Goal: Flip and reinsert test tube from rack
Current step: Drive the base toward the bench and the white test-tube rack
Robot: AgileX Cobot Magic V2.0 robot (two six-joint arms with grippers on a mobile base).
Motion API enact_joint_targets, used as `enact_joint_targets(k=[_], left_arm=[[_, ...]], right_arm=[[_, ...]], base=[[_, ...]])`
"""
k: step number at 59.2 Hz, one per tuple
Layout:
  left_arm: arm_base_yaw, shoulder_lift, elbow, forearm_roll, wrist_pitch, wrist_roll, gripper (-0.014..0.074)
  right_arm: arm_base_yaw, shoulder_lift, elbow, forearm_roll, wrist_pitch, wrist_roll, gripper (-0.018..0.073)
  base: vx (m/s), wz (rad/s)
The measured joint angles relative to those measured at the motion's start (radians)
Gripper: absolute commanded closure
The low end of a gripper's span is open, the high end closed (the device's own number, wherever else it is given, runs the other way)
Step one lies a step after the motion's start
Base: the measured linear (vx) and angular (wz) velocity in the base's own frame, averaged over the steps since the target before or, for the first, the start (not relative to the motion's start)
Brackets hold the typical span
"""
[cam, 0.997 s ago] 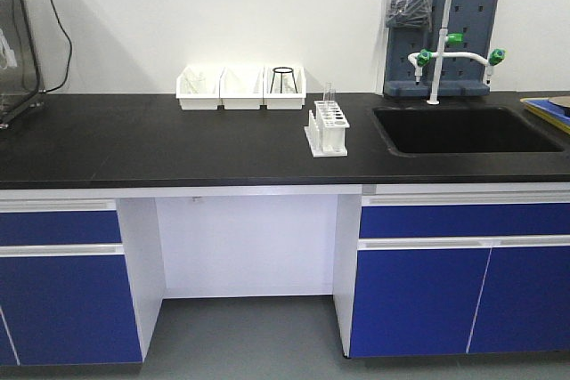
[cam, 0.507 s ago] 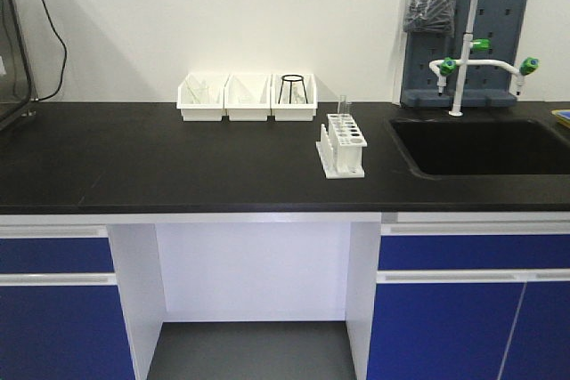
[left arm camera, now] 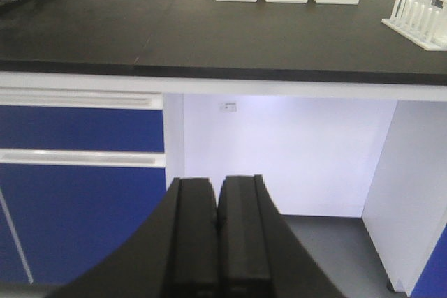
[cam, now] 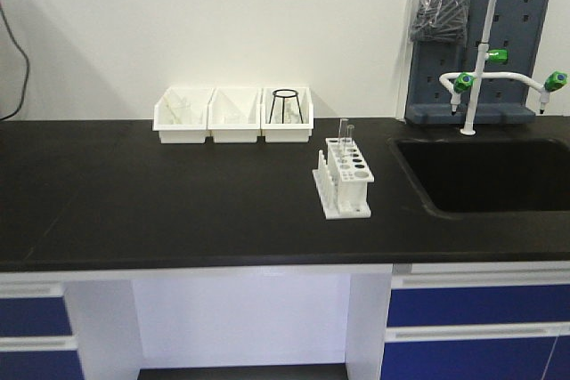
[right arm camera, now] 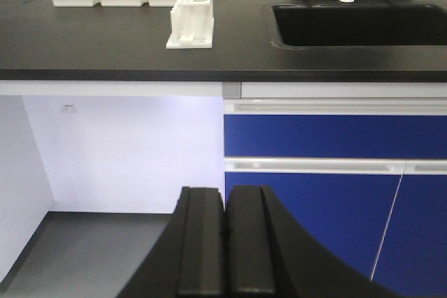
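Note:
The white rack (cam: 346, 184) stands on the black counter (cam: 160, 202), left of the sink. A clear test tube (cam: 345, 135) stands upright at the rack's far end, rising above its top plate. The rack also shows in the right wrist view (right arm camera: 191, 24) and at the right edge of the left wrist view (left arm camera: 419, 22). My left gripper (left arm camera: 217, 193) is shut and empty, held in front of the cabinets, at about counter height. My right gripper (right arm camera: 225, 197) is shut and empty, also in front of the cabinets.
Three white bins (cam: 233, 115) stand at the back by the wall; the right one holds a black wire stand (cam: 285, 106). A black sink (cam: 485, 173) with a white tap (cam: 485, 51) lies to the right. Blue drawers (right arm camera: 328, 137) sit under the counter.
The front view has moved closer to the counter and shifted; the rack and bins look larger and lower in the frame. Nothing on the counter has moved.

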State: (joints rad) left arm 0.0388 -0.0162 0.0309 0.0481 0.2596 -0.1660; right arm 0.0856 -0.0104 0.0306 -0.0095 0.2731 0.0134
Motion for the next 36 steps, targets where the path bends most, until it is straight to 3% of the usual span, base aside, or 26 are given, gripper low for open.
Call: enact_joint_targets(k=[36], left_arm=[[0.0, 0.0, 0.0, 0.0, 0.0, 0.0, 0.0603]], right_arm=[[0.0, 0.0, 0.0, 0.0, 0.0, 0.0, 0.0571]], base=[[0.44, -0.05]])
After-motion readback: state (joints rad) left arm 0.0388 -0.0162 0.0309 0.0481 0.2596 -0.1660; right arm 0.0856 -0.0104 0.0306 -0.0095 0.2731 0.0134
